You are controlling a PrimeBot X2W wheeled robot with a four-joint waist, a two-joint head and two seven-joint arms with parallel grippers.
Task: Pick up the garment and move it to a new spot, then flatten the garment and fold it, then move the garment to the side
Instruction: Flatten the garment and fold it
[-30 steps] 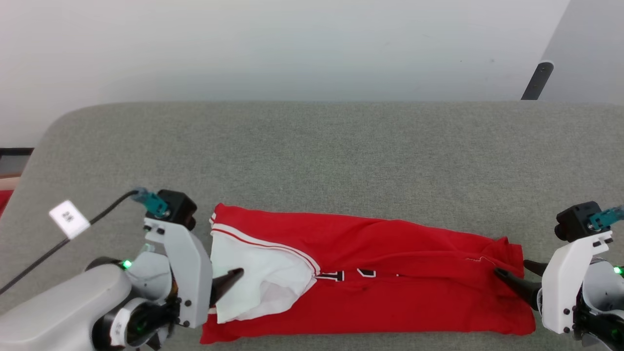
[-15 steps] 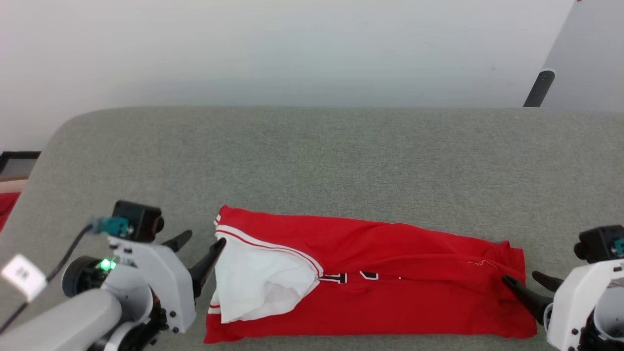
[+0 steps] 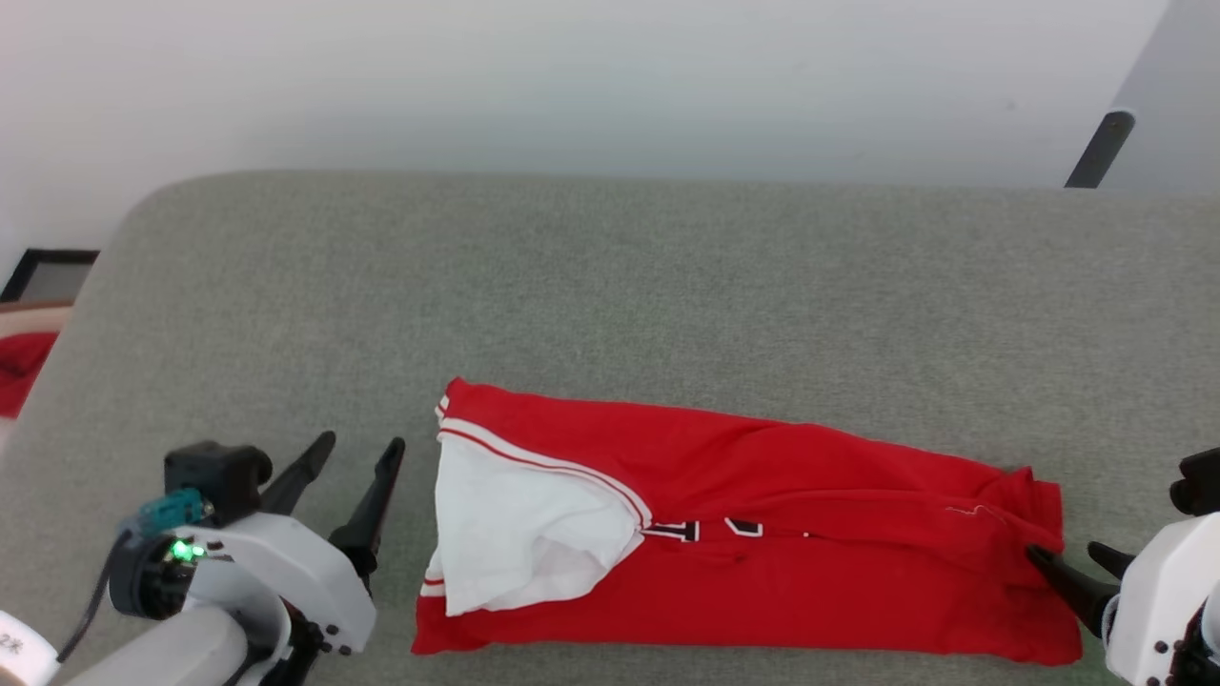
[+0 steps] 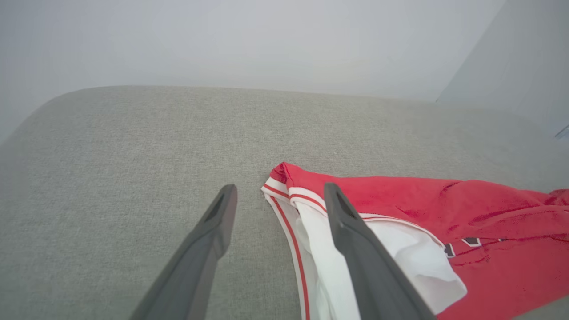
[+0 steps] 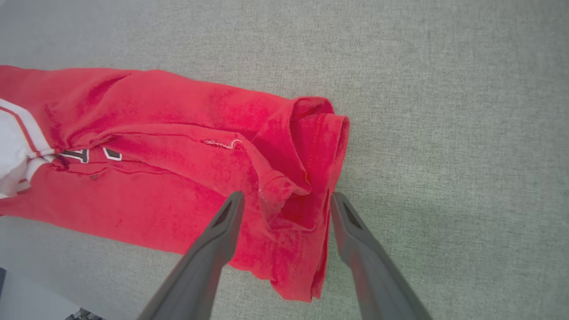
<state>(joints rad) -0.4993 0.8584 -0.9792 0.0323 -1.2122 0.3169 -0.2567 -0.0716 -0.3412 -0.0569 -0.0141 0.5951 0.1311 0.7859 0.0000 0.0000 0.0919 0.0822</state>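
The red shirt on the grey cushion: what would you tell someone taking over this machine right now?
Left gripper: open, beside the garment's white-sleeve end, not touching.
Right gripper: open, straddling the other end, gripping nothing.
Garment: lies near the front edge of the grey cushion, folded into a long band.
Done: placed, flattened, folded lengthwise.
Left: probably a crosswise fold, then move it aside.

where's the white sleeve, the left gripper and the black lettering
white sleeve (image 3: 519, 529): head view, sleeve's middle
left gripper (image 3: 362, 441): head view, midway between fingertips
black lettering (image 3: 672, 533): head view, on a visible character
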